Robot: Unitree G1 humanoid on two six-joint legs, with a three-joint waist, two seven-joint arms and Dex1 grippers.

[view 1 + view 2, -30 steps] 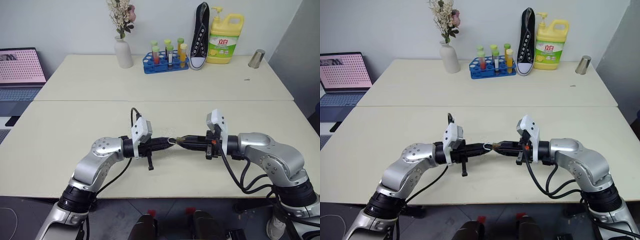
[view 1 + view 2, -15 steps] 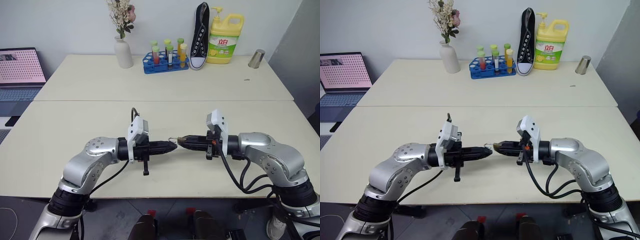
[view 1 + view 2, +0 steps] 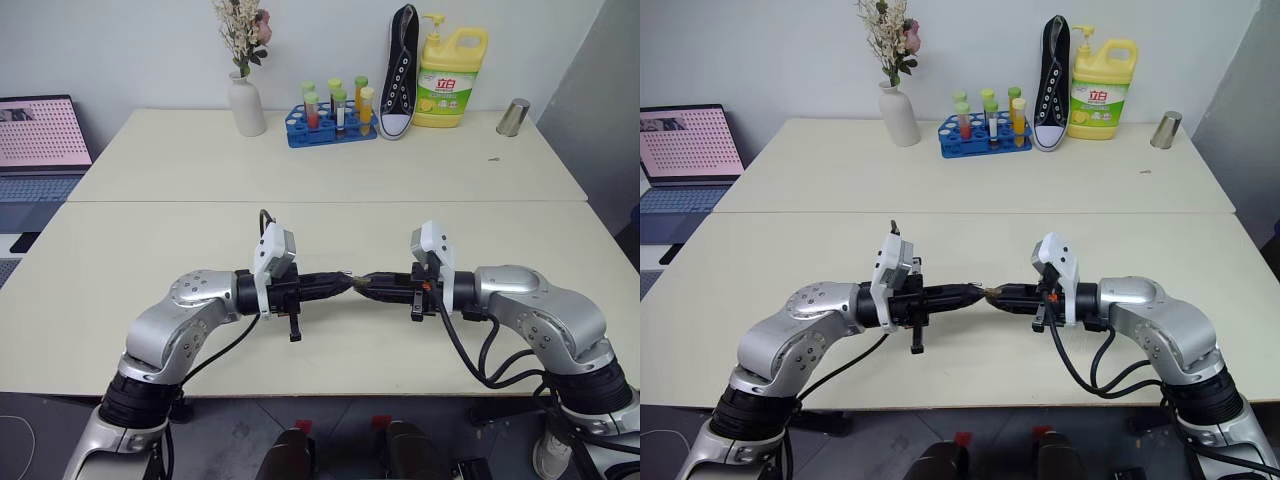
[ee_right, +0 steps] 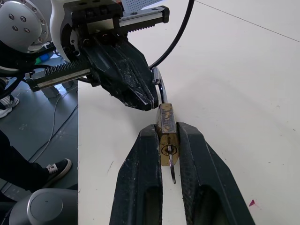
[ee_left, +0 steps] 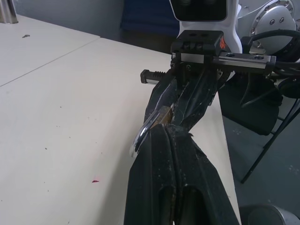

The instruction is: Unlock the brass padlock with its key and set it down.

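Observation:
The brass padlock (image 4: 166, 132) is clamped by its body between the fingers of my right gripper (image 4: 166, 126), a little above the table (image 3: 150, 250). The small silvery key (image 4: 171, 169) sticks out of the keyhole, on the end facing the right wrist. The shackle (image 4: 159, 88) points toward my left gripper (image 5: 166, 129), which is shut. Its tips rest against the padlock's top, and the shackle (image 5: 139, 137) curves along their side. I cannot tell whether they pinch the shackle. In the head views both grippers meet tip to tip at the padlock (image 3: 355, 281).
Along the far edge of the table stand a white vase (image 3: 246, 105), a blue test-tube rack (image 3: 330, 122), a black shoe (image 3: 398, 70), a yellow detergent bottle (image 3: 450, 80) and a metal cup (image 3: 513, 117). A laptop (image 3: 38, 135) sits off the table to the left.
Half a second ago the left gripper was a little lower at the padlock. Now its tips are against the padlock again. The right gripper and padlock have stayed put.

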